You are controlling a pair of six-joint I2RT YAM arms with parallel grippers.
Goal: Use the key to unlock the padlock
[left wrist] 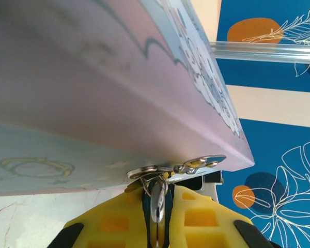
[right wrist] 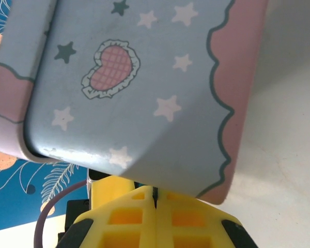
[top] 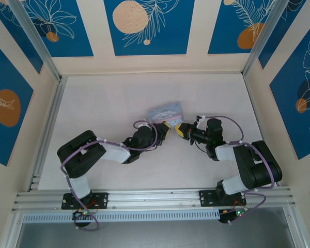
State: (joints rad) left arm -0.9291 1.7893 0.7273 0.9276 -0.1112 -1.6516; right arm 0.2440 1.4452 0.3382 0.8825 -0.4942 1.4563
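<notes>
The pale blue and pink tin (top: 164, 111) lies mid-table, and both grippers meet at its near edge. In the left wrist view the tin (left wrist: 93, 77) looms overhead with a metal hasp (left wrist: 144, 170) on its front edge. From the hasp hangs the padlock (left wrist: 157, 202), a small shiny body seen edge-on. My left gripper (left wrist: 160, 191) is shut on it between yellow fingers. My right gripper (right wrist: 155, 192) sits just under the tin's starred side (right wrist: 144, 93), shut, with a thin dark sliver pinched at its tips, apparently the key (right wrist: 155, 194). From above, the left gripper (top: 165, 126) and right gripper (top: 182, 130) nearly touch.
The white tabletop (top: 103, 103) is ringed by cream walls with blue patterned panels and aluminium rails (top: 46, 124). Purple cables (top: 144, 124) loop over both arms. Bare table lies behind and to either side of the tin.
</notes>
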